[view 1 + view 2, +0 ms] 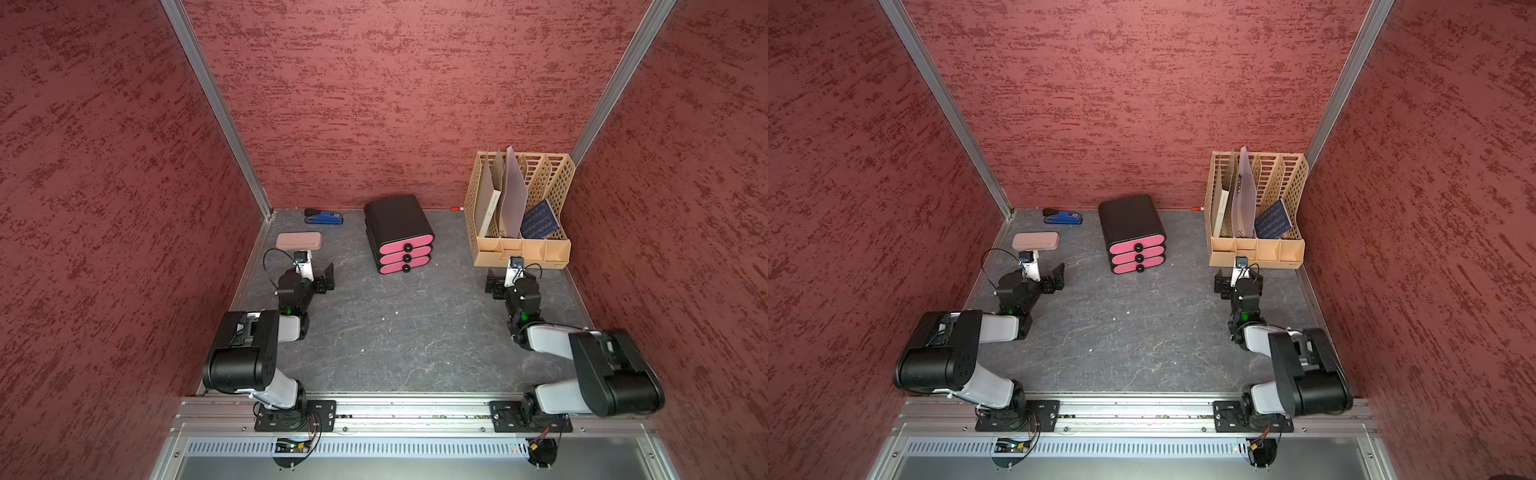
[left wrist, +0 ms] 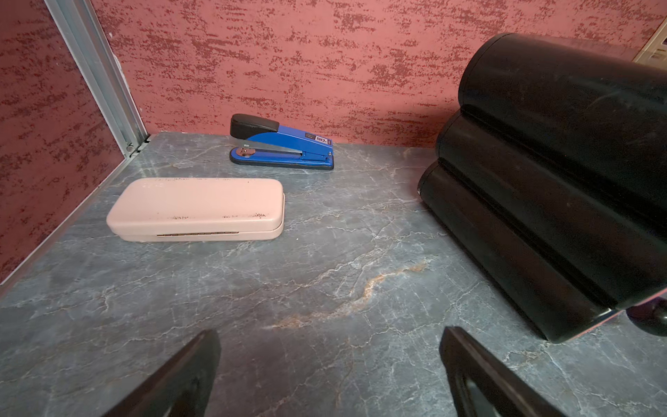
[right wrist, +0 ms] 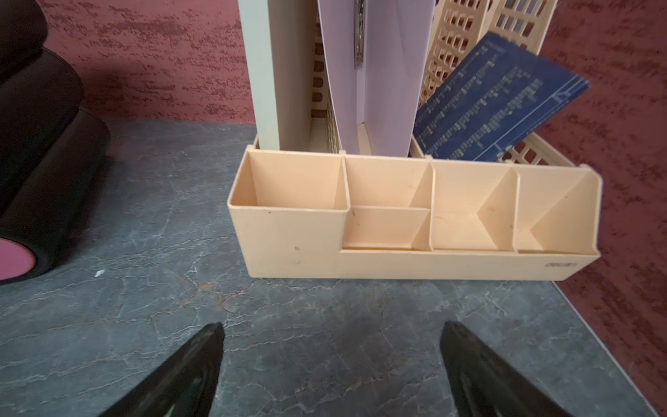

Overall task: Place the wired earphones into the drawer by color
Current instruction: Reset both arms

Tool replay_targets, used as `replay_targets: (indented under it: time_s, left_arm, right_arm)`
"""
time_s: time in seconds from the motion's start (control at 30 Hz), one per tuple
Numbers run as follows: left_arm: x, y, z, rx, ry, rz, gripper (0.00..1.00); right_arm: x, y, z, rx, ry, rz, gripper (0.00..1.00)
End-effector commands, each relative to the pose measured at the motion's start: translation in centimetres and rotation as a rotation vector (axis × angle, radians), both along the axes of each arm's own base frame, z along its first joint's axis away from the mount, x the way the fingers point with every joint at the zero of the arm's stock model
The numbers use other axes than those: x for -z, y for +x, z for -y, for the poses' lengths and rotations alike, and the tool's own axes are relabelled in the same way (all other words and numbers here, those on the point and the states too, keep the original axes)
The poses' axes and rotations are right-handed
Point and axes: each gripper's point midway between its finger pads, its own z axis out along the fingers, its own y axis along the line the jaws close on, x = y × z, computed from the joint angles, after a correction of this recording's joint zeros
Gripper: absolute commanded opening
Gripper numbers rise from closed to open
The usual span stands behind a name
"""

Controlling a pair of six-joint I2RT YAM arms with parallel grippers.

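No wired earphones show in any view. The drawer (image 1: 399, 224) (image 1: 1131, 220) is a black rounded cabinet at the back middle of the table, and its three pink fronts with round black knobs are all pushed in. Its black side fills one edge of the left wrist view (image 2: 559, 180) and of the right wrist view (image 3: 43, 162). My left gripper (image 1: 311, 274) (image 1: 1040, 274) (image 2: 330, 335) hovers low to the left of the cabinet, open, with only bare tabletop between its fingers. My right gripper (image 1: 514, 276) (image 1: 1239, 280) (image 3: 332, 326) is open too, right of the cabinet, just before the file rack.
A pink oblong case (image 1: 298, 241) (image 2: 196, 207) lies just beyond the left gripper, and a blue stapler (image 1: 324, 216) (image 2: 281, 144) behind it by the back wall. A beige lattice file rack (image 1: 521, 249) (image 3: 415, 263) with folders stands at the back right. Red walls close three sides.
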Motion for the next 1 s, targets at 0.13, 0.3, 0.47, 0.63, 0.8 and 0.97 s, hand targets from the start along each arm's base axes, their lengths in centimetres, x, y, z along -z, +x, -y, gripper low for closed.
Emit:
replay_targets:
  time_s: [0.13, 0.3, 0.47, 0.63, 0.8, 0.97]
  left_arm:
    - [-0.1, -0.1, -0.2, -0.013, 0.018, 0.005, 1.0]
    - [-0.1, -0.1, -0.2, -0.013, 0.02, 0.005, 1.0]
    - [-0.1, -0.1, -0.1, -0.012, 0.017, 0.004, 1.0]
    - [-0.1, -0.1, -0.2, -0.013, 0.02, 0.005, 1.0]
    - [-0.1, -0.1, -0.2, -0.015, 0.021, 0.005, 1.0]
    - [-0.1, -0.1, -0.1, -0.016, 0.023, 0.006, 1.0]
  right_arm:
    - [-1.5, 1.5, 0.7, 0.017, 0.058, 0.064, 0.98]
    - [-1.6, 1.6, 0.7, 0.02, 0.056, 0.066, 0.98]
    - [-1.6, 1.5, 0.8, 0.023, 0.054, 0.068, 0.99]
    - [-1.6, 1.5, 0.7, 0.021, 0.054, 0.066, 0.98]
    - [-1.6, 1.5, 0.7, 0.022, 0.055, 0.068, 0.99]
    - [-1.6, 1.5, 0.8, 0.023, 0.053, 0.067, 0.98]
